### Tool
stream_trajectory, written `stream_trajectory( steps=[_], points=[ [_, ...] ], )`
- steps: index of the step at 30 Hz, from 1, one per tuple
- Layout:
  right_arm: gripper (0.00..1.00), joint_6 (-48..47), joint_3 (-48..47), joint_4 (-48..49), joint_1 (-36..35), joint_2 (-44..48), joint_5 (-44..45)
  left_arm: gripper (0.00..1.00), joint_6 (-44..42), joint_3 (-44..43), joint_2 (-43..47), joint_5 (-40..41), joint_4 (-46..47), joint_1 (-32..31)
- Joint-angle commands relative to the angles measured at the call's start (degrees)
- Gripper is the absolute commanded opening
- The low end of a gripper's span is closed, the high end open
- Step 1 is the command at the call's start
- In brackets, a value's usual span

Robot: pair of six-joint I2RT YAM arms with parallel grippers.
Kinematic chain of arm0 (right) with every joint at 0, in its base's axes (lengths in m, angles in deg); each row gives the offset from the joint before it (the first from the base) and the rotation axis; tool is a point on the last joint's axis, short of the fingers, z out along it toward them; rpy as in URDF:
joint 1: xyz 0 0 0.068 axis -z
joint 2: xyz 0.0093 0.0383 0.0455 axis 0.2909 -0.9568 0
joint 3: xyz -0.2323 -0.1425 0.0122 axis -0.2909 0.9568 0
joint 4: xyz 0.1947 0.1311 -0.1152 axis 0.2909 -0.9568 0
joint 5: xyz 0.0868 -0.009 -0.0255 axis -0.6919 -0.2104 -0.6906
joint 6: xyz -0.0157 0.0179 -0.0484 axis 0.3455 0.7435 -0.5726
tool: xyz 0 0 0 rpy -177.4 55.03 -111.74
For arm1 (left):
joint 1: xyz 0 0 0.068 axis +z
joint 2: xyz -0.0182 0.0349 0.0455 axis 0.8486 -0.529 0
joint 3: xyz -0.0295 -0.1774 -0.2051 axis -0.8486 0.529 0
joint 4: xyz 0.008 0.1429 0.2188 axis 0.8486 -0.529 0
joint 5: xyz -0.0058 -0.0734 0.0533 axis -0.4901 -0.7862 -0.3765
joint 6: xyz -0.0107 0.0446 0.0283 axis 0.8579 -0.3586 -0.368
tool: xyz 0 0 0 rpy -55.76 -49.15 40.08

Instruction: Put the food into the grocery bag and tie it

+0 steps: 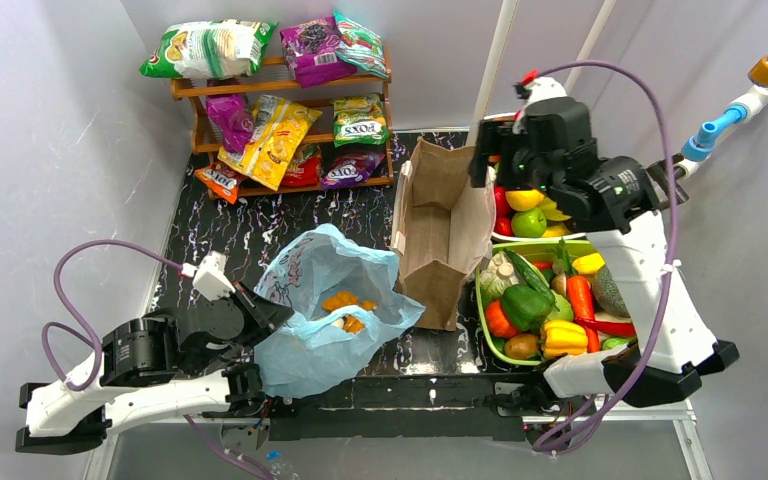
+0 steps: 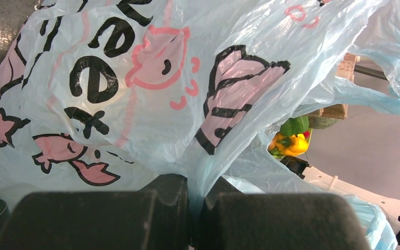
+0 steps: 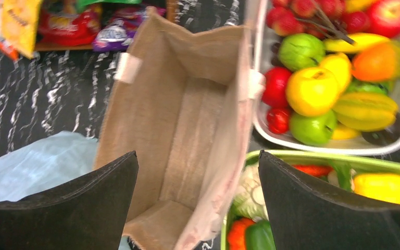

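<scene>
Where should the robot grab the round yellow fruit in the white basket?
Probably across its round middle, from straight above. The yellow fruit sits on top of the pile in the white basket, dimple up, with other fruit crowding its sides, and the open right gripper hangs higher up.

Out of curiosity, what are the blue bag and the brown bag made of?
The blue bag looks like thin plastic film, glossy: translucent and crumpled. The brown bag seems stiff matte paper, perhaps woven: it stands open on its own.
</scene>
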Motion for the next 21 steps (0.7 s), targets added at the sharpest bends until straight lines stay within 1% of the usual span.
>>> stream_trajectory(
  steps=[1, 5, 7, 10, 13, 19, 21],
  points=[
    [0.92, 1.89, 4.74, 1.86, 10.05, 2.12, -6.84, 0.0, 0.12, -0.05, 0.28, 2.09, -2.64, 0.25],
    [0.92, 4.52, 8.4, 4.86, 20.56, 2.27, -17.03, 0.0, 0.44, -0.7, 0.55, 2.0, -4.0, 0.32],
    [0.91, 5.81, 9.98, 7.23, 24.21, 2.45, -21.66, 0.0, 0.78, -0.88, 1.1, 1.92, -4.67, 0.33],
    [0.91, 7.09, 10.85, 9.75, 27.99, 1.87, -23.48, 0.0, 1.21, -0.91, 2.15, 1.77, -5.68, 0.24],
    [0.91, 8.67, 10.19, 10.65, 30.64, -0.58, -23.07, 0.0, 2.18, -1.28, 3.19, 2.15, -7.51, 0.29],
    [0.86, 15.36, 8.62, 13.76, 37.67, -5.67, -29.62, 0.0, 2.66, -1.29, 5.01, 2.1, -9.73, 0.25],
    [0.85, 16.84, 8.67, 14.96, 39.39, -7.45, -30.17, 0.0, 2.75, -1.25, 5.13, 2.08, -10.28, 0.25]
  ],
)
